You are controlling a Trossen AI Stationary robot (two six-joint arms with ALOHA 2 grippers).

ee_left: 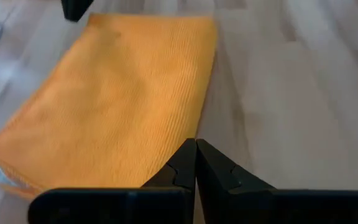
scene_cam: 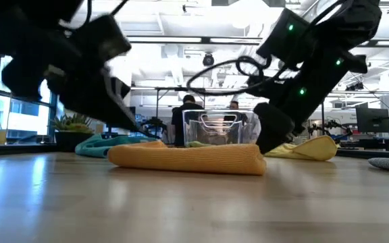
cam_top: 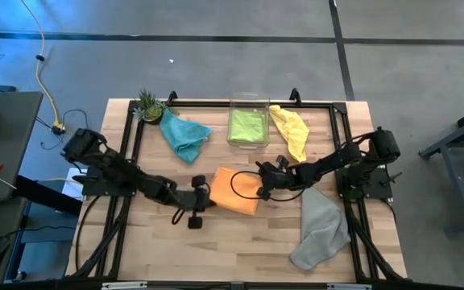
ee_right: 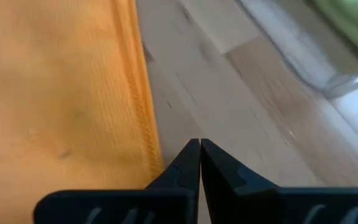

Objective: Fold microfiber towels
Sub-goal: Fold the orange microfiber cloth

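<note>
The orange towel [cam_top: 236, 192] lies folded flat on the middle of the table; in the low view [scene_cam: 188, 158] it shows as a thick, low pad. My left gripper [ee_left: 196, 149] is shut, low at the towel's left edge [cam_top: 209, 193]. My right gripper [ee_right: 200, 148] is shut, low at the towel's right edge [cam_top: 261, 187]. The teal towel [cam_top: 185, 135], yellow towel [cam_top: 290, 129] and grey towel [cam_top: 321, 229] lie loose on the table. The lime green towel [cam_top: 247, 125] lies in the clear bin [cam_top: 248, 101]. My left gripper's shut fingertips stand at the orange towel's long edge [ee_left: 188, 134], pointing across it. I cannot tell whether they touch it. My right gripper's shut fingertips stand beside the towel's hemmed edge [ee_right: 151, 134], over bare wood. I cannot tell whether they touch it.
A small potted plant [cam_top: 149, 103] stands at the far left corner. Black frame rails [cam_top: 127, 161] run along the table's sides. Bare wood lies at the near edge [cam_top: 232, 250]. People show in the room beyond the table [scene_cam: 189, 108].
</note>
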